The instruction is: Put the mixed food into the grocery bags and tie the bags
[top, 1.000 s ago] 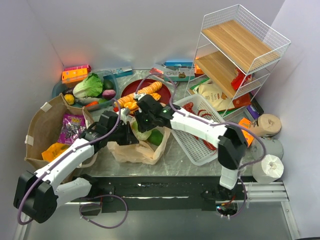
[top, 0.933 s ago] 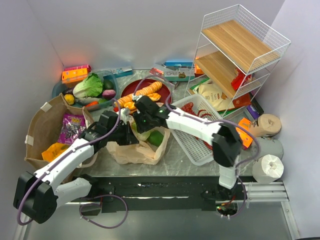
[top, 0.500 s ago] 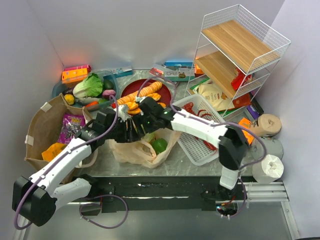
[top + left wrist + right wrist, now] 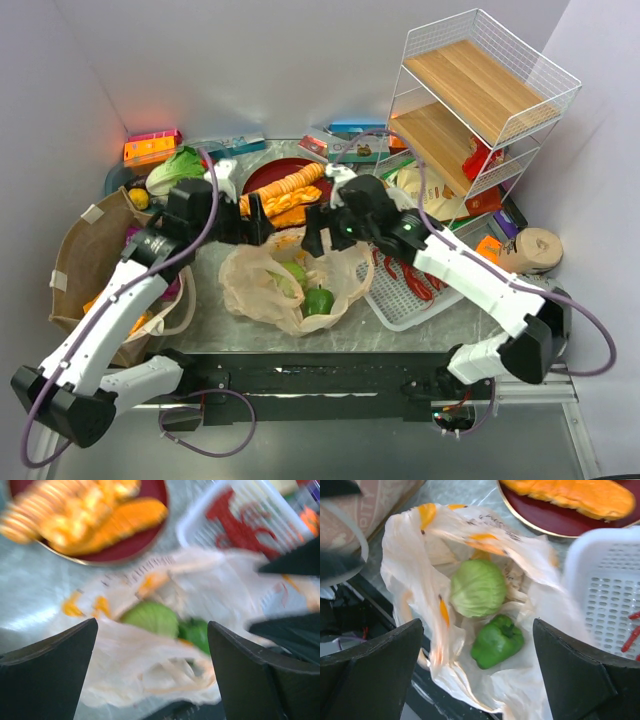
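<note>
plastic bag [image 4: 262,290]: mouth open, mid-table [image 4: 205,312], cabbage [image 4: 478,587] and green pepper [image 4: 497,641] inside | paper bag [image 4: 75,250]: far left | right tool [image 4: 477,622]: spread wide above plastic bag, empty | left tool [image 4: 152,625]: spread wide, seemingly empty, view blurred

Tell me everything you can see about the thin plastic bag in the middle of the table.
The plastic bag is thin, crinkled, translucent tan with orange marks and faint print. It lies slumped on the grey table, mouth open and untied, holding a pale-green cabbage and a green pepper side by side. Its right edge meets the white basket.
</note>
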{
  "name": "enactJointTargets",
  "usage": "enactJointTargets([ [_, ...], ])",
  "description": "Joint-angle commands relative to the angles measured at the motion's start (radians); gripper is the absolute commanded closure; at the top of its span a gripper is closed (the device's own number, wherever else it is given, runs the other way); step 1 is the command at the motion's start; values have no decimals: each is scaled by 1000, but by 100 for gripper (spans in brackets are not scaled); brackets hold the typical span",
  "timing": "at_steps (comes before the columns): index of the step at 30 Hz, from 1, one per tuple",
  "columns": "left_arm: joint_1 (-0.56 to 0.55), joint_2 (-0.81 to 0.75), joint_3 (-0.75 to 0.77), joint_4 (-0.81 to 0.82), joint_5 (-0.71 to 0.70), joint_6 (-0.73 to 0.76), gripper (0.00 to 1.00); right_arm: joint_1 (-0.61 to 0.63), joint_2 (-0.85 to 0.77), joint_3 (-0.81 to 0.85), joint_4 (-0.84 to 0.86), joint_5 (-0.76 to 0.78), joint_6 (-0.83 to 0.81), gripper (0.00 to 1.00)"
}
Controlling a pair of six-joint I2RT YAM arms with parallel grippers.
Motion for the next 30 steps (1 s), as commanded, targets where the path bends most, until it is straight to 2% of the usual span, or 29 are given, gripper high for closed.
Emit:
enactJointTargets([
  [1, 110, 103, 113, 40, -106, 7, 2, -39, -138, -97, 114, -29, 15, 4],
  [2, 129, 162, 134, 74, -128, -10, 2, -42, -158, -132, 143, -34, 18, 5],
  [3, 150, 195, 157, 83, -218, -45, 1, -47, -198, -146, 157, -38, 24, 5],
  [5, 158, 313, 243, 118, -311, -41, 1, -50, -229, -183, 179, -40, 30, 8],
  [7, 175, 414, 367, 120, -418, -22, 3, -52, -266, -213, 188, -50, 43, 9],
  [8, 184, 532, 421, 93, -449, -7, 4, -52, -278, -220, 191, -57, 47, 11],
  [9, 213, 595, 479, 73, -475, 4, 10, -53, -298, -229, 197, -60, 58, 13],
  [11, 255, 777, 656, 25, -471, 10, 17, -55, -322, -258, 208, -81, 65, 15],
  [12, 291, 831, 715, -27, -451, 11, 26, -55, -341, -264, 211, -90, 70, 18],
  [13, 302, 879, 804, -36, -437, 14, 27, -58, -352, -276, 210, -92, 70, 18],
  [16, 333, 1002, 888, -29, -448, 36, 33, -56, -392, -304, 202, -89, 73, 20],
  [19, 368, 1073, 917, -38, -442, 30, 36, -58, -424, -316, 187, -81, 75, 20],
  [26, 396, 1149, 851, -26, -347, 40, 36, -58, -450, -323, 182, -77, 81, 21],
  [30, 414, 1178, 828, 8, -236, 25, 35, -58, -436, -315, 191, -92, 82, 21],
])
